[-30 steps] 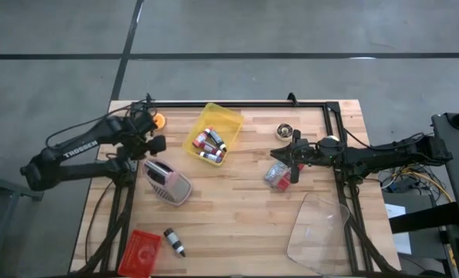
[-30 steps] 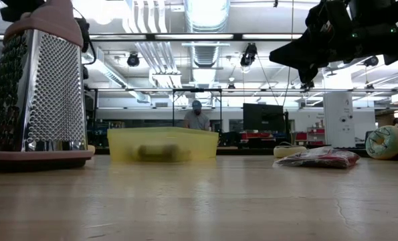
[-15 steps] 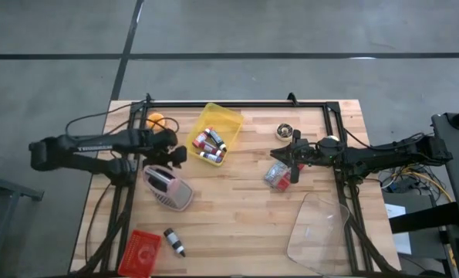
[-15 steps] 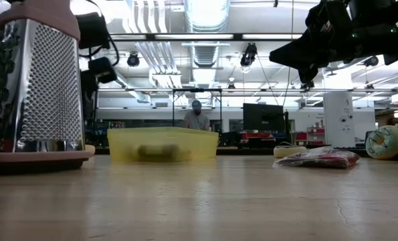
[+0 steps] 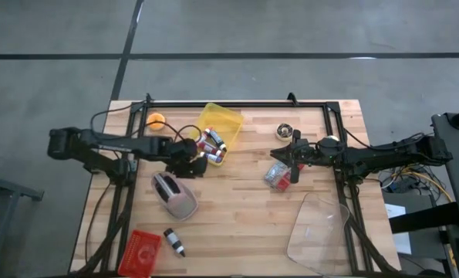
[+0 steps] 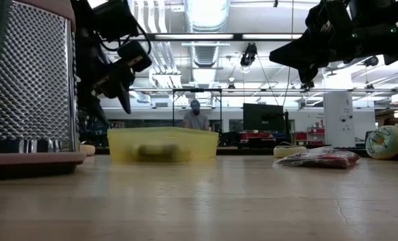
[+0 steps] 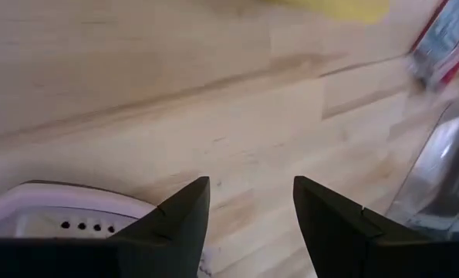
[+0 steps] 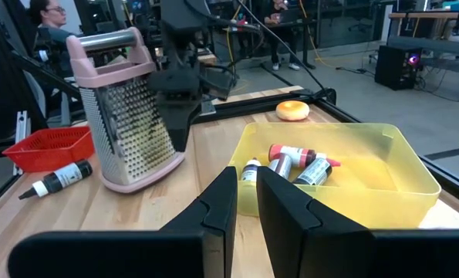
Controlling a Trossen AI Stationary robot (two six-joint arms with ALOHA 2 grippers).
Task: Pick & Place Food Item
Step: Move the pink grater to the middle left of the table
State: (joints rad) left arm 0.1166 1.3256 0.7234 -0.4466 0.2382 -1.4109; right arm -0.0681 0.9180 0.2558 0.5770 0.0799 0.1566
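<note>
An orange round food item (image 5: 159,120) lies at the table's far left corner, also seen past the bin (image 8: 293,110). A red-and-silver snack packet (image 5: 275,174) lies flat below my right gripper (image 5: 291,157), which hangs level and shut, holding nothing. My left gripper (image 5: 195,164) is open and points steeply down between the pink-handled grater (image 5: 175,194) and the yellow bin (image 5: 214,133) of small bottles. Nothing sits between its fingers (image 7: 248,208). In the low view it hangs beside the grater (image 6: 115,100). My left gripper stands close to the grater's far side (image 8: 171,135). Its own fingers hide the spot, so I cannot tell whether one of them touches the grater.
A red basket (image 5: 140,251) and a black bottle (image 5: 174,242) lie near the front left. A clear plastic lid (image 5: 315,232) lies at the front right, and a small donut (image 5: 284,131) sits far right. Black frame rails (image 5: 237,103) run along the table's edges.
My left gripper has swung from beside the orange item at the far left toward the table's right, sinking and tipping downward, and now hangs between grater and bin. The grater has slid a little toward the near edge and turned slightly. The gripper has stayed open.
</note>
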